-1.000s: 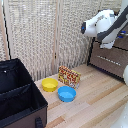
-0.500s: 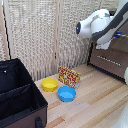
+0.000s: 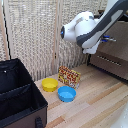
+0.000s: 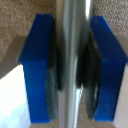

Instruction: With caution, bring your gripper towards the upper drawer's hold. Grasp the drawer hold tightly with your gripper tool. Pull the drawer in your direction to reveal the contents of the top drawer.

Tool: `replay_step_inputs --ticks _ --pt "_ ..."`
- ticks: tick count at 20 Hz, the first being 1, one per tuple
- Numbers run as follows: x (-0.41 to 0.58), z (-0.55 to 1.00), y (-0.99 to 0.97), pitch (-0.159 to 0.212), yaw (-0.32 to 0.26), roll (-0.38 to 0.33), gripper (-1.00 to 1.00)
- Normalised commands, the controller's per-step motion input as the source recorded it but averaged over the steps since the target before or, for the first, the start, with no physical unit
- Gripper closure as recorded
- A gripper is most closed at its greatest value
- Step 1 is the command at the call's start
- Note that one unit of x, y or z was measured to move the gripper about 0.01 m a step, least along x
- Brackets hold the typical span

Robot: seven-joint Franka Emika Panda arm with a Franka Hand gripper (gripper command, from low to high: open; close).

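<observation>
While my arm [image 3: 92, 27] reaches in from the exterior view's upper right, I see the gripper [image 4: 70, 67] clamped on the hold [image 4: 71, 30], against the drawer [image 3: 116, 41] at far right.

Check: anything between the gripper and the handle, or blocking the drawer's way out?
Nothing between them: in the wrist view the handle already sits between the blue fingers. In the exterior view the floor in front of the dresser shows nothing; the bowls and box lie off toward that view's left.
</observation>
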Motion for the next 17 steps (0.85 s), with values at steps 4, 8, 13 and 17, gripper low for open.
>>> replay_step_inputs --ticks 4,8,13,17 --pt "0.111 0.01 0.15 0.000 0.017 -0.002 -1.00" --pt "0.065 0.24 0.00 0.000 0.000 0.006 -1.00" --pt "0.005 0.48 -0.02 0.000 -0.032 0.011 -1.00" --pt "0.094 0.42 -0.01 0.017 -0.070 0.032 -1.00"
